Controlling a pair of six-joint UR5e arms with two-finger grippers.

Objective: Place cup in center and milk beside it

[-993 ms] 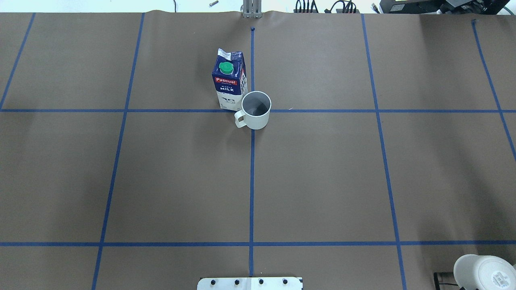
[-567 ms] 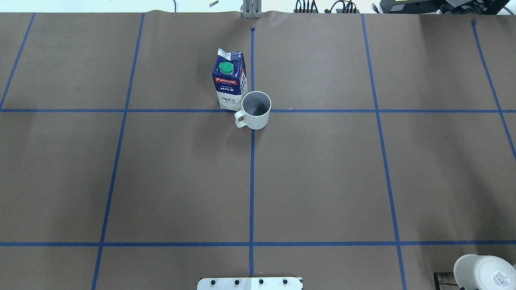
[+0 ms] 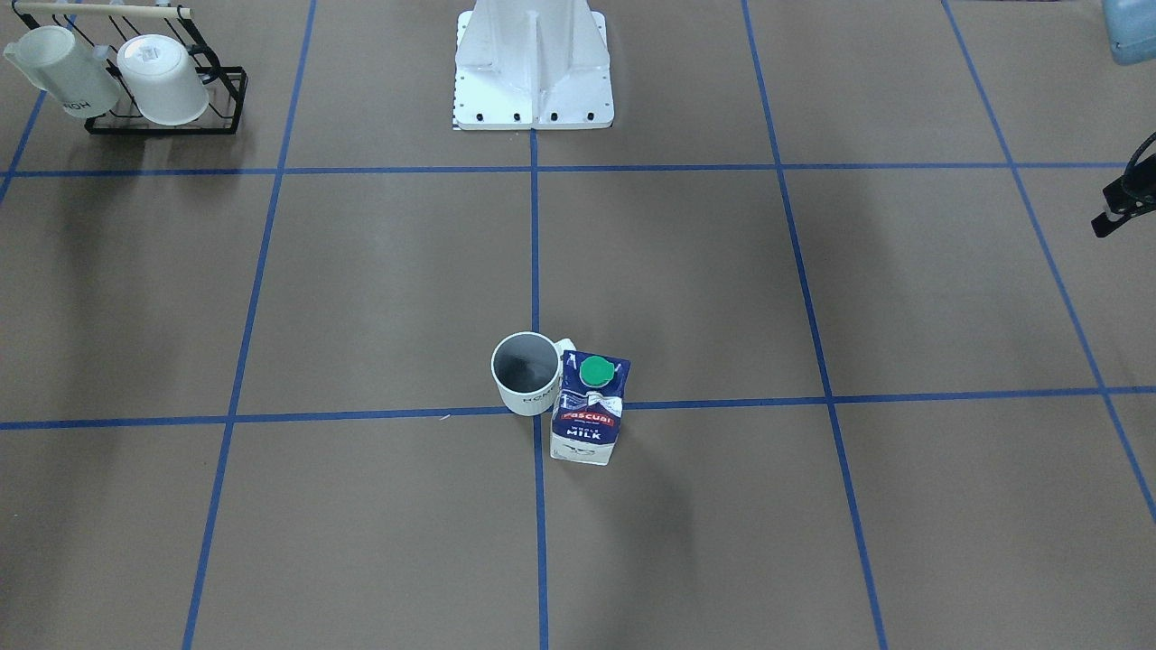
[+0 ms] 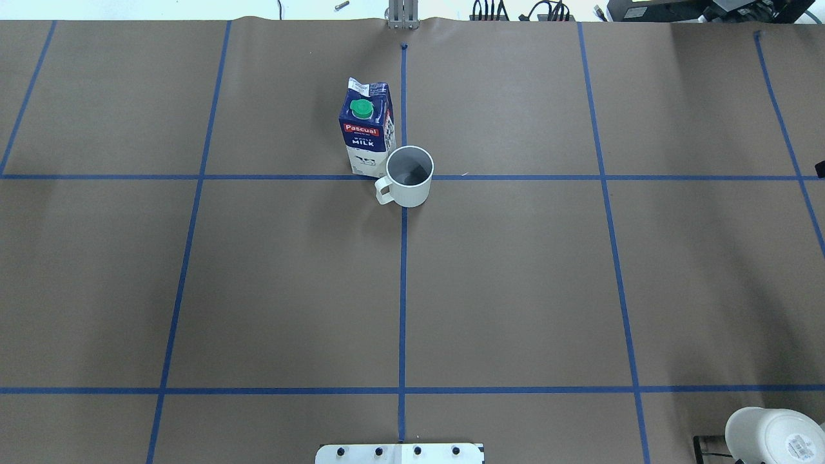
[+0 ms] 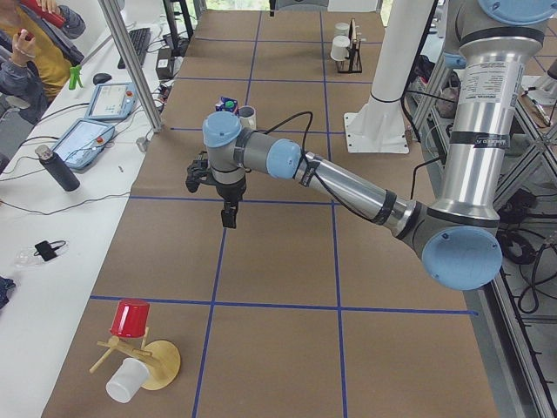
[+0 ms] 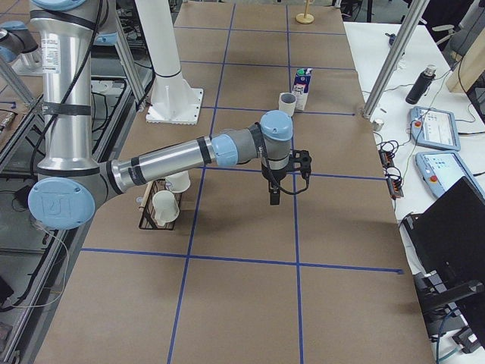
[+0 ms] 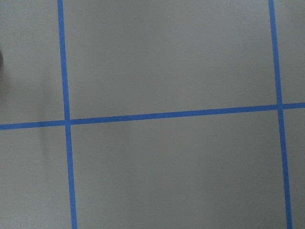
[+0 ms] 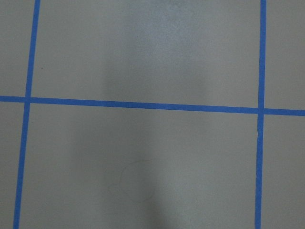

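The cup (image 4: 409, 175), a white mug with a dark grey inside, stands upright on the crossing of the blue tape lines; it also shows in the front view (image 3: 526, 372). The milk (image 4: 366, 129) stands upright right beside it, touching or nearly so, and shows in the front view (image 3: 589, 411) too. The left gripper (image 5: 228, 213) hangs over bare table far from both, holding nothing; only a dark edge of it shows in the front view (image 3: 1124, 194). The right gripper (image 6: 274, 193) hangs empty over the table's other end. I cannot tell whether either is open or shut.
A black wire rack (image 3: 226, 90) with two white mugs stands near the robot's right side; one mug shows in the overhead view (image 4: 773, 435). The white base plate (image 3: 533, 113) is at the robot's edge. A wooden stand with a red cup (image 5: 130, 318) is at the left end.
A small dark tip has come into the overhead view at its right edge. The cup and the milk have not moved.
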